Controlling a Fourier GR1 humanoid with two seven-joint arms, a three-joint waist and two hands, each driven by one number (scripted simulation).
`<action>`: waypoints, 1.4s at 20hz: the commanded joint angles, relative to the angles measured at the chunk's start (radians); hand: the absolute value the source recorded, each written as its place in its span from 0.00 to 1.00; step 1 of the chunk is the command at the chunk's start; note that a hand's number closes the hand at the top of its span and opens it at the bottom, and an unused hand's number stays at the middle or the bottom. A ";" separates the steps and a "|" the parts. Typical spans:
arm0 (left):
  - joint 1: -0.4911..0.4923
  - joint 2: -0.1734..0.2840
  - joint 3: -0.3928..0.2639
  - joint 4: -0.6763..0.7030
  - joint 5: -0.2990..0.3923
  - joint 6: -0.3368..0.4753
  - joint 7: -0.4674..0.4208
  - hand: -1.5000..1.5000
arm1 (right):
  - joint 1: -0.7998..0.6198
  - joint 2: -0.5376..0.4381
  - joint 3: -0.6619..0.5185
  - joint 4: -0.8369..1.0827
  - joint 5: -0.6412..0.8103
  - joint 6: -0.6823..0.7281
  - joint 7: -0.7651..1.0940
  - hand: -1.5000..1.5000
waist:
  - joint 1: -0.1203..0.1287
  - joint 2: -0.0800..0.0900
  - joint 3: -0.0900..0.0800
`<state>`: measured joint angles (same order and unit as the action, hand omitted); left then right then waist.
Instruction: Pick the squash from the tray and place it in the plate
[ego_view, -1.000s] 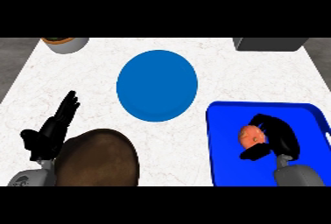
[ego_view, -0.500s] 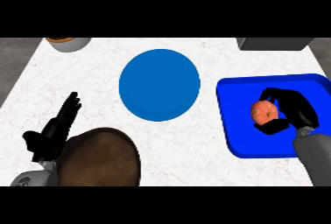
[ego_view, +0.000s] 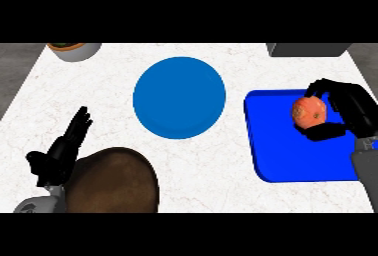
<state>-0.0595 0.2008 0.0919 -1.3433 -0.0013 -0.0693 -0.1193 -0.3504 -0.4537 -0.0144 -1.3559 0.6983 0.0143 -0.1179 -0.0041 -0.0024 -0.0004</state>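
The right robot hand (ego_view: 345, 111) curls round the squash (ego_view: 309, 111) above the tray (ego_view: 275, 150), apparently lifted; a slip on the way to the plate (ego_view: 179, 97) risks it rolling across the worktop (ego_view: 221, 170).

The white counter (ego_view: 221, 165) holds a blue plate (ego_view: 179, 97) in the middle, a blue tray (ego_view: 288, 160) at the right, and a grey bowl (ego_view: 74, 51) at the far left corner.
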 joint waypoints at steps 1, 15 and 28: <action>0.024 -0.007 -0.008 -0.030 -0.009 0.004 0.006 0.50 | 0.028 0.034 -0.016 -0.167 -0.008 -0.037 0.038 1.00 | -0.001 -0.002 0.000; 0.021 -0.013 0.000 -0.016 -0.020 -0.022 -0.010 0.50 | -0.298 0.200 0.080 -0.094 0.068 0.081 0.230 1.00 | 0.015 0.003 0.000; -0.032 -0.041 -0.012 -0.083 -0.016 -0.004 0.105 0.50 | -0.506 0.451 0.195 0.390 0.107 -0.181 0.208 1.00 | 0.029 0.006 0.001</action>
<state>-0.0814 0.1797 0.0944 -1.3623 -0.0274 -0.0813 -0.0880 -0.8007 -0.0470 0.1376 -1.0980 0.8221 -0.0727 0.0807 0.0197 0.0039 -0.0002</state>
